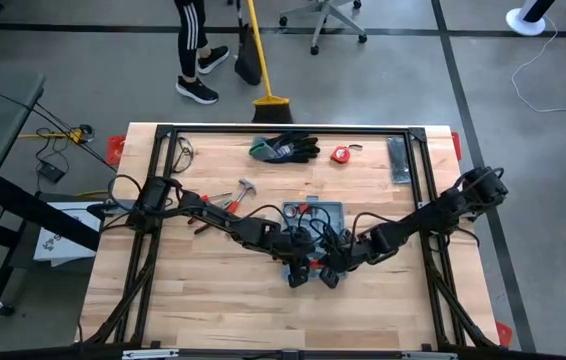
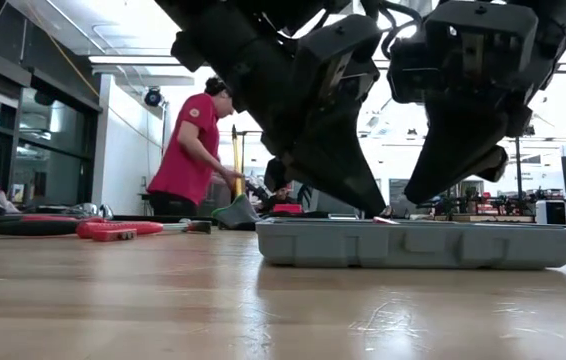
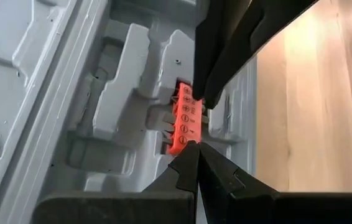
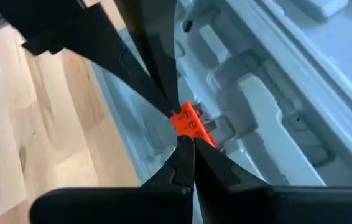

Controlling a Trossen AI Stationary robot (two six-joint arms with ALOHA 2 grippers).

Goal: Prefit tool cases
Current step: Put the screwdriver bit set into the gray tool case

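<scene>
While round screw-head symbols run down the orange bit holder (image 3: pixel 185 121), no words are legible. Both clenched grippers, left gripper (image 3: pixel 196 118) and right gripper (image 4: pixel 179 127), meet over it inside the open tool case (image 1: pixel 313 232) at mid-table; pliers (image 1: pixel 218 200), gloves (image 1: pixel 283 148) lie beyond.

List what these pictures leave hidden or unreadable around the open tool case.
- High view: the tool case interior, mostly covered by both arms.
- Both wrist views: the rest of the orange bit holder, hidden by dark fingers.
- Left wrist view: the holder's markings, too small to read.
- Low view: the case's recesses, behind its wall.
</scene>
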